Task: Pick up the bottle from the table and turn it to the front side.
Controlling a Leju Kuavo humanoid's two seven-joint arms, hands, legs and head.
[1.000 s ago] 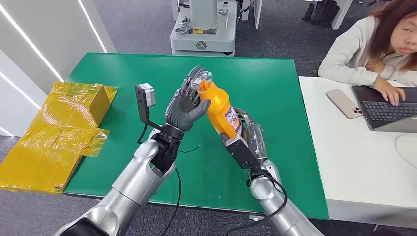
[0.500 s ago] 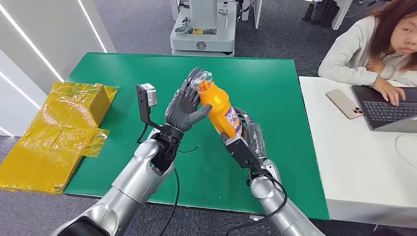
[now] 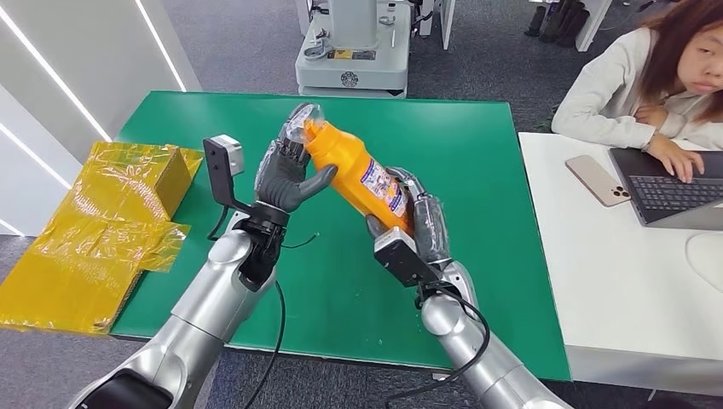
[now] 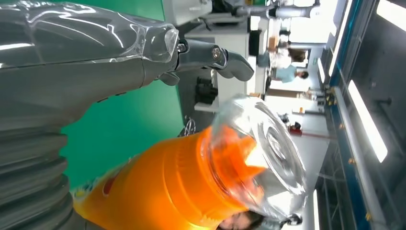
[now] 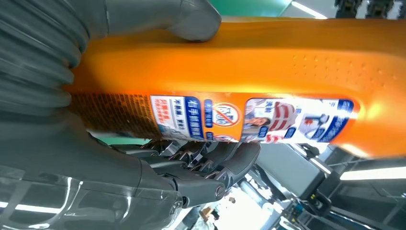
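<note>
My right hand [image 3: 415, 223] grips the bottle's [image 3: 356, 175] base, tilted above the table [image 3: 477, 145]; my left hand [image 3: 288, 175] is open at its neck under the clear cap [image 3: 304, 121]

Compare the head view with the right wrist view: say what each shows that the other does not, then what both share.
Head view alone: the green table, the left hand at the bottle's clear cap, yellow wrapped boxes, a person at a laptop. Right wrist view alone: the label's small print up close. Both: the orange bottle, held off the table by the right hand.
</note>
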